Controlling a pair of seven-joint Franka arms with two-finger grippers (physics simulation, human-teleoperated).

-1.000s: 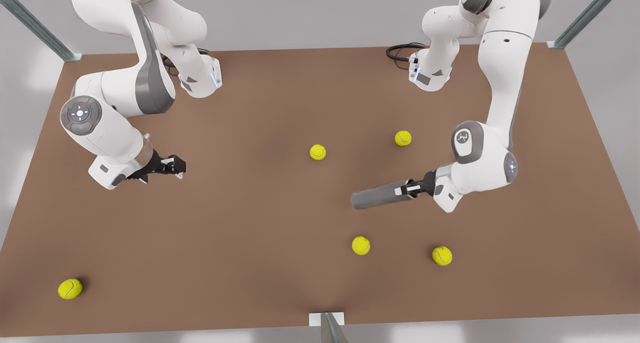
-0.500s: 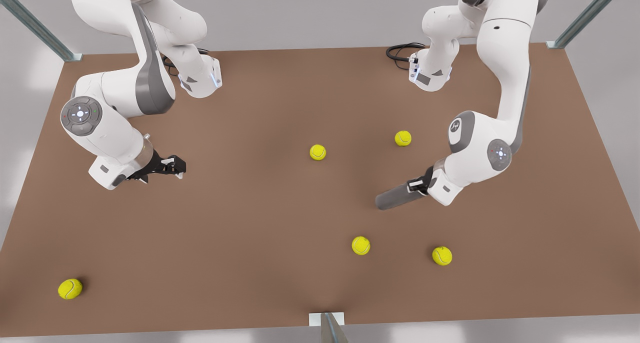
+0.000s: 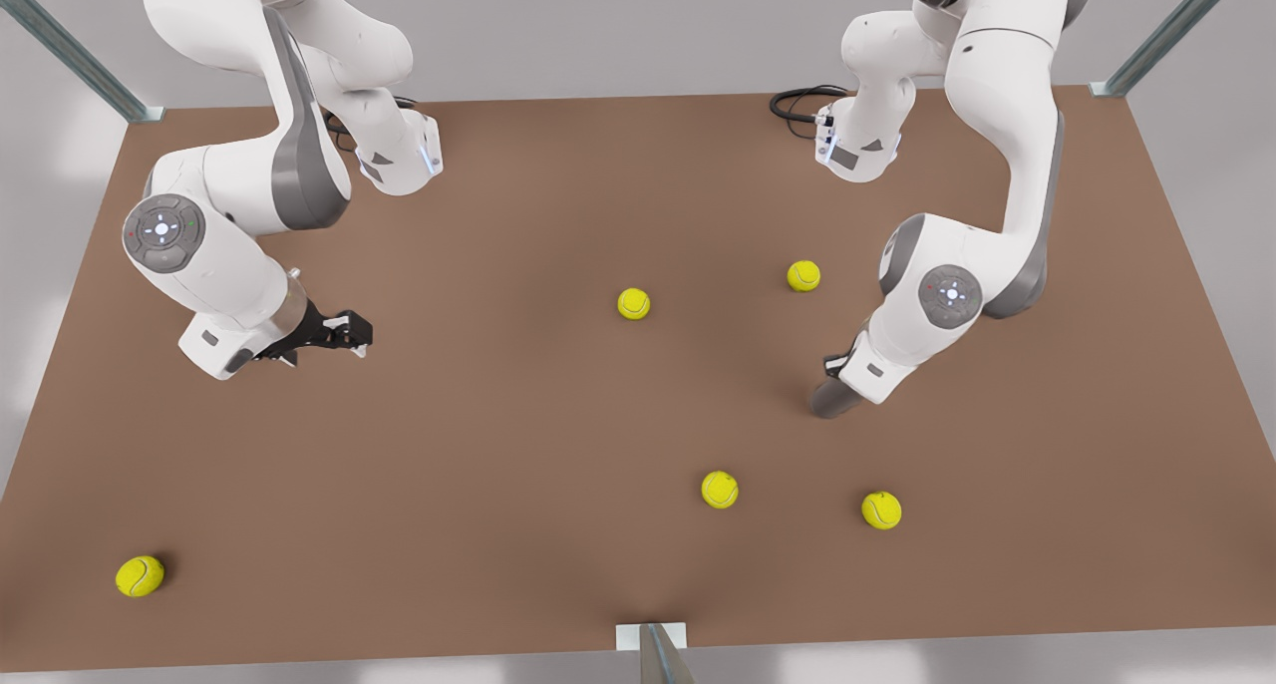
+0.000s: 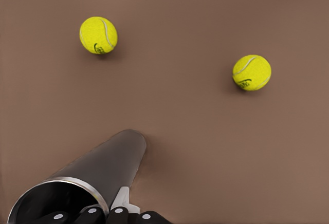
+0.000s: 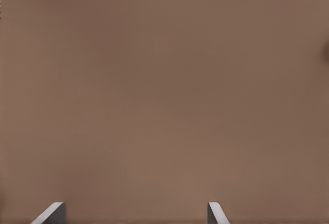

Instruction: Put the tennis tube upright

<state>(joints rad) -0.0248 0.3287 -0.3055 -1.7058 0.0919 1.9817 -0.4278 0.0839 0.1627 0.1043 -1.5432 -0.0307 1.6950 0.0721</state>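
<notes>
Left tool [image 3: 835, 367] is mostly hidden under its own wrist, clamped on the tennis tube [image 3: 829, 399], which is tilted with its lower end near the bench [image 3: 518, 445]; right tool [image 3: 351, 331] hangs spread wide, waiting.

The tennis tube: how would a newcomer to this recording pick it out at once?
Start at the brown table and find the arm on the front view's right. The tennis tube is in its left claw, tilted steeply with its lower end by the tabletop. Unlike the yellow balls nearby, it is a plain grey cylinder with a dark hollow inside.
</notes>
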